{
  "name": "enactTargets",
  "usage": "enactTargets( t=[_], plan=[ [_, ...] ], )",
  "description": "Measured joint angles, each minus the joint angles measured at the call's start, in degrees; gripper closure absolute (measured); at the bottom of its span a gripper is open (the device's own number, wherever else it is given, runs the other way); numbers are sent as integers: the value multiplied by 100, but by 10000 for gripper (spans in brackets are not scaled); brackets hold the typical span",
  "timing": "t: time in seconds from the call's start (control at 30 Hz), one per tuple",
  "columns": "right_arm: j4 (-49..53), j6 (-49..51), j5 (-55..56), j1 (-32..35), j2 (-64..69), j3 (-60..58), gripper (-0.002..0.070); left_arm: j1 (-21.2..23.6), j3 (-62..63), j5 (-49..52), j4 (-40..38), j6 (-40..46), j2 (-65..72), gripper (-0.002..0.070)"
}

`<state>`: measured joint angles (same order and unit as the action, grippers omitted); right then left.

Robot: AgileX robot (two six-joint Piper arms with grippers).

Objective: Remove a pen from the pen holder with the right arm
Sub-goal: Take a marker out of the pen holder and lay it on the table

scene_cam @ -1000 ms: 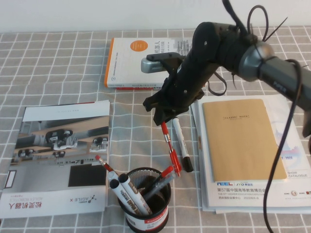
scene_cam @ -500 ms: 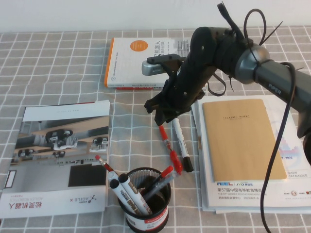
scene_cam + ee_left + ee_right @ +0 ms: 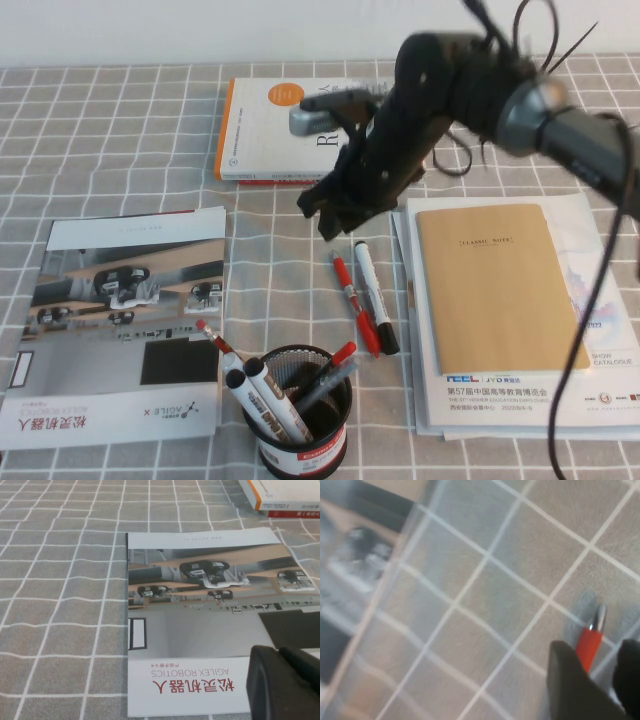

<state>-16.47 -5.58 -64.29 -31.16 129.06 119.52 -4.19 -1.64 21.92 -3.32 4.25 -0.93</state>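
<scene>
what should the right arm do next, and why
Probably lift the right gripper clear and retract: it hangs open above the red pen, which lies on the cloth beside the black marker, outside the pen holder. The left gripper sits over the brochure.

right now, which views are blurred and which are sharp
High view: the right tool, raised just above the lying red pen, is motion-smeared, while everything else is crisp. Right wrist view: the left side is blurred, but the cloth at the right and the pen's tip are fairly sharp. Left wrist view: the brochure is sharp and evenly lit; the left tool, over its corner, is a dark, soft mass.
</scene>
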Motion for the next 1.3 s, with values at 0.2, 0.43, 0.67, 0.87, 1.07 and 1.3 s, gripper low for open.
enactTargets(
  t=[0.2,0.43,0.67,0.87,1.07,1.3],
  plan=[
    [268,0,-132,-154,-1013,-576,649,0,0,0,0,0,0,678],
    [373,0,494,-313,-2779,-2442,686,0,0,0,0,0,0,678],
    [387,0,675,-313,-4502,-3933,688,0,0,0,0,0,0,678],
    [301,0,1000,-313,-5757,-5093,688,0,0,0,0,0,0,678],
    [173,0,1003,-313,-6681,-6014,688,0,0,0,0,0,0,678],
    [54,0,330,-313,-6959,-6281,688,0,0,0,0,0,0,678]
  ],
)
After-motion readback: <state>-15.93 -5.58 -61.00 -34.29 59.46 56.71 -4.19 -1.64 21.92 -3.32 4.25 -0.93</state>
